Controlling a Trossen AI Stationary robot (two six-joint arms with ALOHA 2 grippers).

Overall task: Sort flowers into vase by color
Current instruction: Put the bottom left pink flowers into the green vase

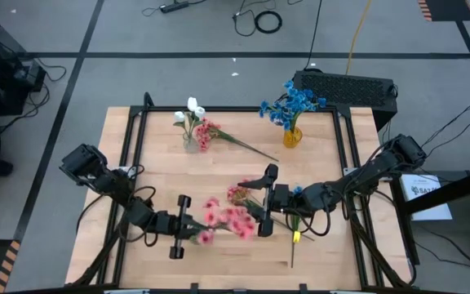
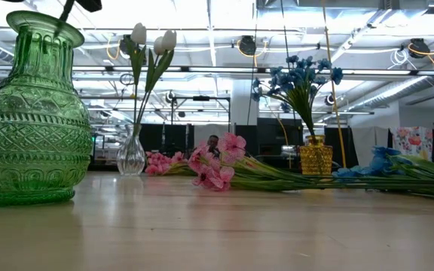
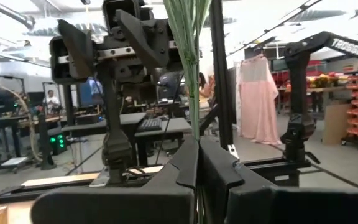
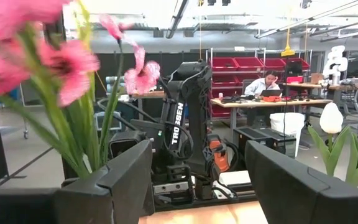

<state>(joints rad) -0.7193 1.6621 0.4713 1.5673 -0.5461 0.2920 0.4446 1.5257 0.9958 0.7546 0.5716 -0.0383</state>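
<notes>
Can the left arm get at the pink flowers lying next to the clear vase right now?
Probably not yet. The left gripper is shut on the stems of a pink bunch, so it has no free grasp. The path itself looks open: the pink flowers beside the clear vase lie uncovered.

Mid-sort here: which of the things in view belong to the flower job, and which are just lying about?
Job:
- pink flowers, stems shut in the left pincer
- right pincer, open
- white flowers in the clear vase
- blue flowers in the yellow vase
- green vase
- loose blue sprig

Lying about:
- keyboard
- floor cables
</notes>
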